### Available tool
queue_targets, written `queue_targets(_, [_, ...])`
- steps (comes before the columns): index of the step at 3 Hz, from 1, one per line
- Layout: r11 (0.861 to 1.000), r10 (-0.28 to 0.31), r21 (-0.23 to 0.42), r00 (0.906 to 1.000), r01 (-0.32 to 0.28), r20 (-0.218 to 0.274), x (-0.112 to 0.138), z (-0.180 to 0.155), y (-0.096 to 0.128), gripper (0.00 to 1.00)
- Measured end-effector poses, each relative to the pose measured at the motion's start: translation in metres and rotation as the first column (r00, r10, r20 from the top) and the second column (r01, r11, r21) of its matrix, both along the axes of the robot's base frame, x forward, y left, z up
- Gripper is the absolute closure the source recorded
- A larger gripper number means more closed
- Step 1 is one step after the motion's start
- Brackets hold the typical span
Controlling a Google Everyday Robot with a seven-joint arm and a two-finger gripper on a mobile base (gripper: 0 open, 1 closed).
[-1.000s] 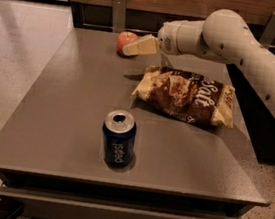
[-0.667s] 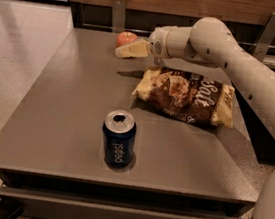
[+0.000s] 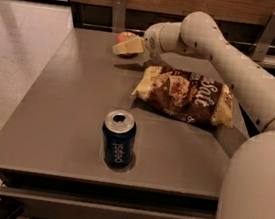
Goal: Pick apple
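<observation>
The apple (image 3: 126,36) sits by the table's (image 3: 55,121) far edge, 12 o'clock from the Pepsi can (image 3: 118,139). The gripper (image 3: 127,46) covers the apple's near side, and whether it grips cannot be told. Open tabletop lies at their 9 o'clock.

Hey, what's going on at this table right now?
A robot arm is reaching across the table with its pincer right at the apple near the back edge, partly covering it. The apple looks to be resting on the table, not lifted yet. A chip bag lies beside the arm, and a soda can stands upright near the front.
</observation>
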State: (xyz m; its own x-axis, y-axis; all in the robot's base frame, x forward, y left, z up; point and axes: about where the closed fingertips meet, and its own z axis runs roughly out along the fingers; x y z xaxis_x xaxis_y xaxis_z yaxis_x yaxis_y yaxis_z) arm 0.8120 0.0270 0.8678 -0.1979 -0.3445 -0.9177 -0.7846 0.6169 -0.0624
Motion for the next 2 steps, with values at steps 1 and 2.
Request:
queue_targets(1, [1.0,0.018,0.003,0.999,-0.018,-0.041,0.0089,-0.0173,0.0161,0.06])
queue_targets(2, [1.0,0.028,0.01,0.9976,-0.028,-0.063,0.0097,-0.0262,0.023,0.06])
